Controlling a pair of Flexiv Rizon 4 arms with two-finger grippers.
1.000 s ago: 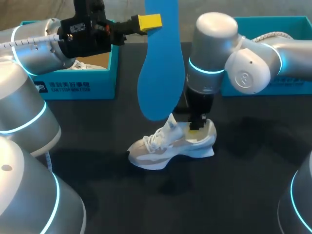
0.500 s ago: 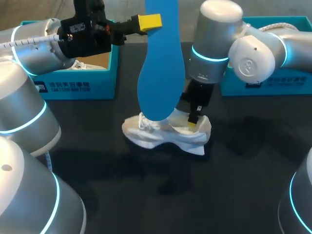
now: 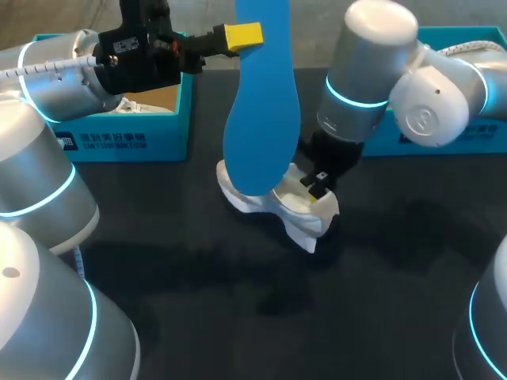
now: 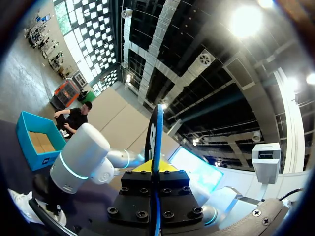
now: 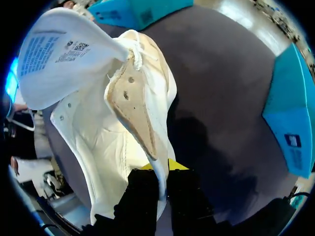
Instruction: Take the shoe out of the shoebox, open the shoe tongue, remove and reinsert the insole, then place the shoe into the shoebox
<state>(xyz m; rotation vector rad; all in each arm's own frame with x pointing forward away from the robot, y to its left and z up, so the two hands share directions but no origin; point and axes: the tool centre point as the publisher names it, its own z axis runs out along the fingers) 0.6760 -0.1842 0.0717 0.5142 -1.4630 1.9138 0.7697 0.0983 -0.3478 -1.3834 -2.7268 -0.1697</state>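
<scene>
A blue insole (image 3: 261, 119) hangs upright over the table's middle, pinched partway along its length in my left gripper (image 3: 242, 36), which is shut on it. In the left wrist view the insole (image 4: 156, 132) stands edge-on between that gripper's (image 4: 156, 169) yellow tips. Below it the white shoe (image 3: 297, 214) is held tilted above the black table, its toe partly hidden behind the insole. My right gripper (image 3: 318, 190) is shut on the shoe's heel collar. In the right wrist view the shoe (image 5: 113, 147) gapes open, its tongue (image 5: 59, 54) folded back, and the collar edge runs between the fingers of the gripper (image 5: 160, 172).
A teal shoebox (image 3: 127, 138) stands at the back left under my left arm, with white paper in it. A second teal box (image 3: 483, 138) sits at the back right behind my right arm; it shows beside the shoe as a box (image 5: 290, 118) in the right wrist view.
My right gripper has swung the shoe round and tipped it, moving it slightly back and up; its toe now points away behind the insole. The left arm and insole have stayed still.
</scene>
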